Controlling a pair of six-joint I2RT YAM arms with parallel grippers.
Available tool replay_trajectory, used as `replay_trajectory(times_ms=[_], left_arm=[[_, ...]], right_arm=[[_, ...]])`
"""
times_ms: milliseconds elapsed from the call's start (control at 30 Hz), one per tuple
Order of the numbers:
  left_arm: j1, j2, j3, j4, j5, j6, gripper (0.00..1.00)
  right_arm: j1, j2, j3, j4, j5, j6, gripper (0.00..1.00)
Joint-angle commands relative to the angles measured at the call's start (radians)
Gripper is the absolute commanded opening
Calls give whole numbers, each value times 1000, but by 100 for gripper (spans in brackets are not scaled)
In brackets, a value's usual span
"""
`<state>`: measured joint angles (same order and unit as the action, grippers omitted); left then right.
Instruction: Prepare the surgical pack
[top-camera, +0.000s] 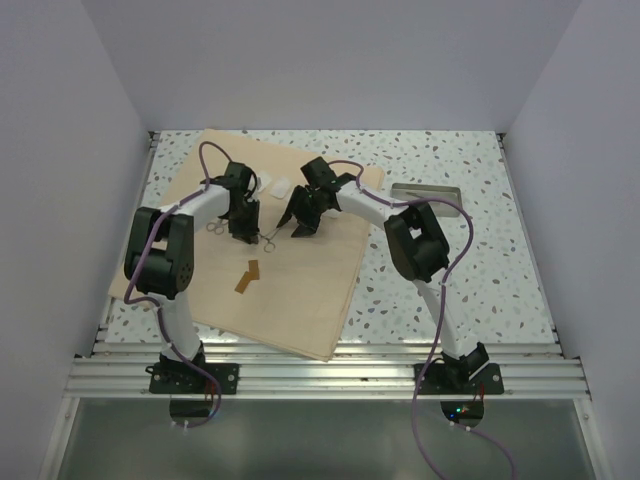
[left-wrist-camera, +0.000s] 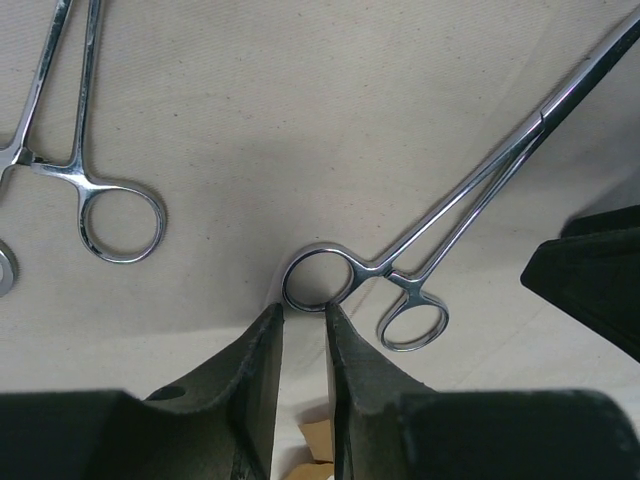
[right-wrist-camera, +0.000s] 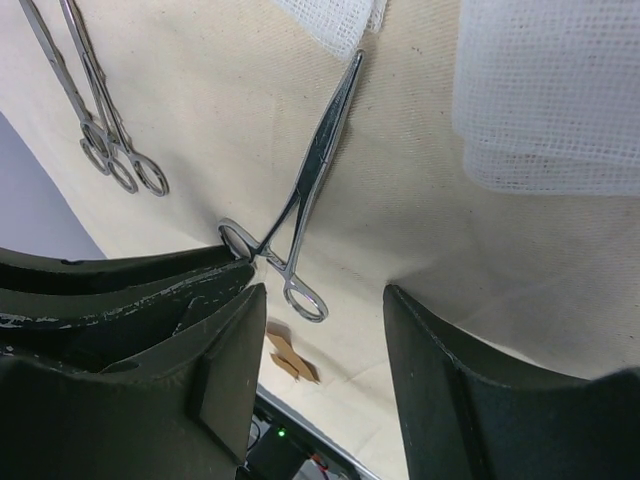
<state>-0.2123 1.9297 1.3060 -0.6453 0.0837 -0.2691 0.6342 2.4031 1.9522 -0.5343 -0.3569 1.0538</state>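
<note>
Left gripper (left-wrist-camera: 305, 312) is a little open, tips right by the forceps (left-wrist-camera: 450, 198) ring. Right gripper (right-wrist-camera: 322, 295) is open and empty, near the forceps. Left wrist view cuts off the forceps tip

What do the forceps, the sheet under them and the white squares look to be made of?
Forceps: polished metal, probably stainless steel, judging by bright mirror-like glints. Sheet: tan woven cloth, matte, with fine weave and soft creases. White squares: open-mesh gauze, likely cotton; the thread grid shows.
</note>
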Motion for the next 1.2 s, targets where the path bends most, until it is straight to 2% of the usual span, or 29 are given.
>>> replay_trajectory(times_ms=[0, 133, 233, 300, 367, 400, 500, 533, 633, 733, 833, 1167], left_arm=[[1, 25, -4, 58, -13, 5, 26], [1, -61, -27, 58, 2, -5, 24], [1, -144, -39, 58, 13, -18, 27], [-1, -188, -39, 85, 33, -18, 40], [-10, -198, -22, 119, 44, -4, 46], [-12, -192, 5, 122, 45, -1, 54], [-42, -144, 57, 154, 54, 36, 64], [-65, -130, 70, 160, 48, 62, 65], [-108, -80, 111, 206, 22, 111, 64], [-134, -52, 125, 289, 42, 149, 58], [-145, -28, 133, 326, 54, 165, 56], [-164, 101, 197, 332, 33, 212, 49]], right_arm=[[2, -30, 31, -21, 4, -18, 54], [1, -50, 19, -39, 2, -40, 54], [-8, -76, -4, -53, 30, -57, 55], [-19, -105, -21, -75, 58, -70, 56], [-44, -137, -29, -98, 70, -92, 56], [-54, -148, -35, -122, 78, -104, 57], [-103, -211, -56, -177, 93, -156, 57], [-132, -231, -68, -185, 105, -167, 57], [-201, -315, -116, -219, 122, -215, 57], [-266, -402, -177, -242, 127, -265, 57], [-316, -473, -251, -233, 113, -284, 57], [-355, -556, -398, -194, 76, -307, 57]])
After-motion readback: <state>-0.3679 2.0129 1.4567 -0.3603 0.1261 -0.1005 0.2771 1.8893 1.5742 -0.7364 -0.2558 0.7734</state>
